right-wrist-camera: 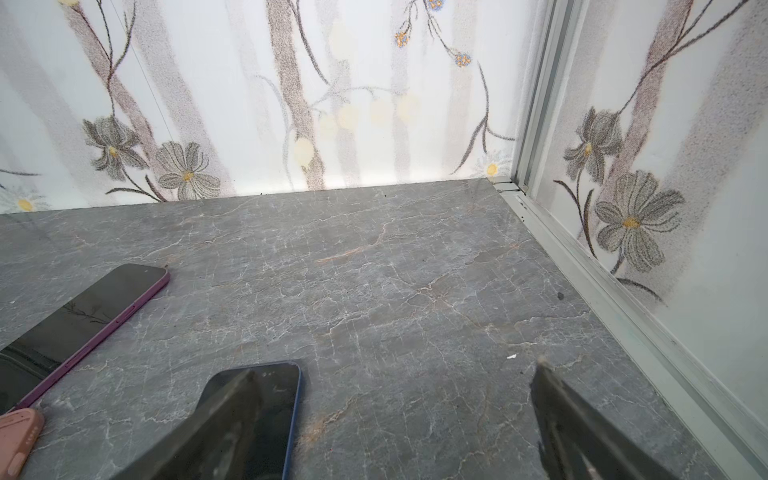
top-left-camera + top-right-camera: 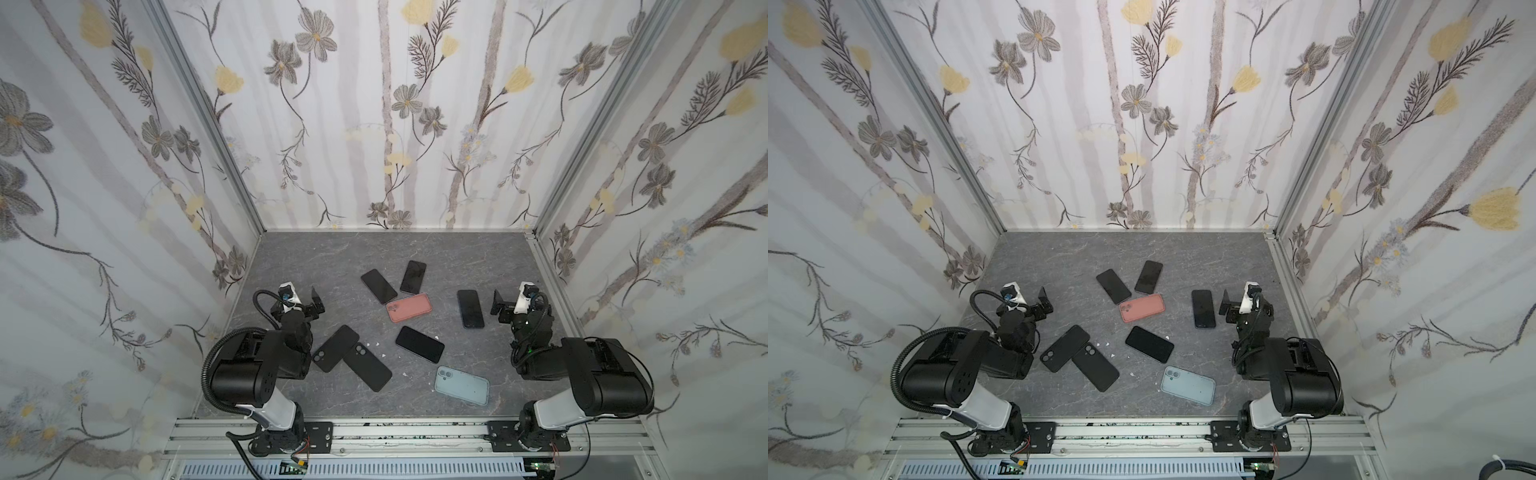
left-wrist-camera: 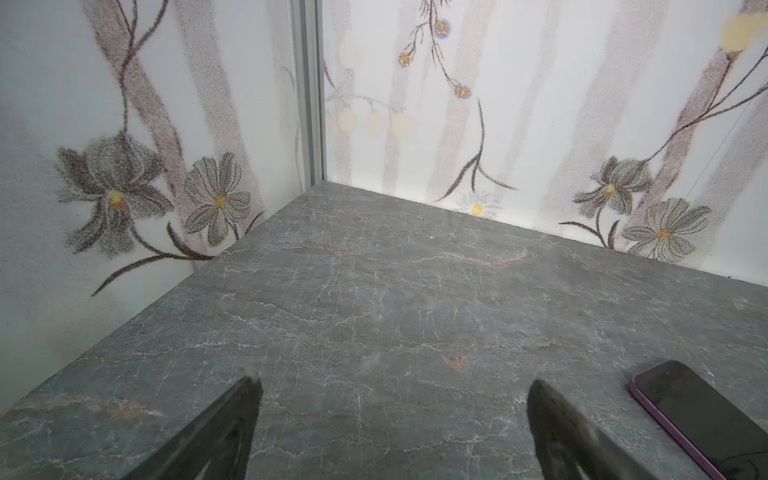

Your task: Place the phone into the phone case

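Note:
Several dark phones lie screen-up on the grey marbled table: two at the back, one on the right and one in the middle. A pink phone case lies between them, and a light blue case sits nearer the front. My left gripper stands open and empty over bare table at the left. My right gripper is open and empty just right of the right phone, with one finger over it in the right wrist view.
Two black cases lie overlapping just to the right of the left arm. Small white scraps dot the middle. Flowered walls close in the back and both sides. A purple-edged phone and a corner of the pink case appear in the right wrist view.

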Action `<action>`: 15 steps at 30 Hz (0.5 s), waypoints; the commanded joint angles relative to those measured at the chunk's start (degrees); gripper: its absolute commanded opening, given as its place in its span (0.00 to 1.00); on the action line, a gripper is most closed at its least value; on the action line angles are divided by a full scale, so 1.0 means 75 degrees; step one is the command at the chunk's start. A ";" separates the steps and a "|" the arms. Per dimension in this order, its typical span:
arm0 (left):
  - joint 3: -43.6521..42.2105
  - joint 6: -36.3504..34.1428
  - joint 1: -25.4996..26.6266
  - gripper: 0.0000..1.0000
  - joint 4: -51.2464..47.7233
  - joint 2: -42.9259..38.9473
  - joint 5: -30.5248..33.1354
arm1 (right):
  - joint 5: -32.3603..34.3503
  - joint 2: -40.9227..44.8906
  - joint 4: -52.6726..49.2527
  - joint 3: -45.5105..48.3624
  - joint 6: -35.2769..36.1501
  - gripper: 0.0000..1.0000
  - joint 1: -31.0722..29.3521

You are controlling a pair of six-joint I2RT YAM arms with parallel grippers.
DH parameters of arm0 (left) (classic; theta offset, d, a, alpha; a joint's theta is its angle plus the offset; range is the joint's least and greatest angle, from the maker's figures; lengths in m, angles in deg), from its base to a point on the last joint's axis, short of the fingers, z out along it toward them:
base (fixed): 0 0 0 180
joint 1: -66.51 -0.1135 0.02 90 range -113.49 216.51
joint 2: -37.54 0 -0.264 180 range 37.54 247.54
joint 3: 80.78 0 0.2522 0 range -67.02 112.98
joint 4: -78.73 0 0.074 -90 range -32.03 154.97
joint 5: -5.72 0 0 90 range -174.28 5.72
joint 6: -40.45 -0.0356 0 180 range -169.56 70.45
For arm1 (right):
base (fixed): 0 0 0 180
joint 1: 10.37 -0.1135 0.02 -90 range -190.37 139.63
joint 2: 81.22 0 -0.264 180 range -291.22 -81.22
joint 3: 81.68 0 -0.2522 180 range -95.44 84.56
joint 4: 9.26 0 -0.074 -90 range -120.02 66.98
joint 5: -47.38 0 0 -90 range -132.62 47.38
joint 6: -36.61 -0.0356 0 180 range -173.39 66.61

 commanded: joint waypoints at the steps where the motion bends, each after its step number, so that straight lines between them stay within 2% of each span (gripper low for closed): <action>1: 0.0041 -0.0029 -0.0011 1.00 0.0334 0.0017 0.0013 | 0.0042 -0.0001 0.0357 -0.0001 0.0024 0.99 -0.0010; 15: 0.0057 0.0008 -0.0085 1.00 0.0282 -0.0002 -0.0107 | 0.0041 -0.0001 0.0361 -0.0001 0.0033 1.00 -0.0010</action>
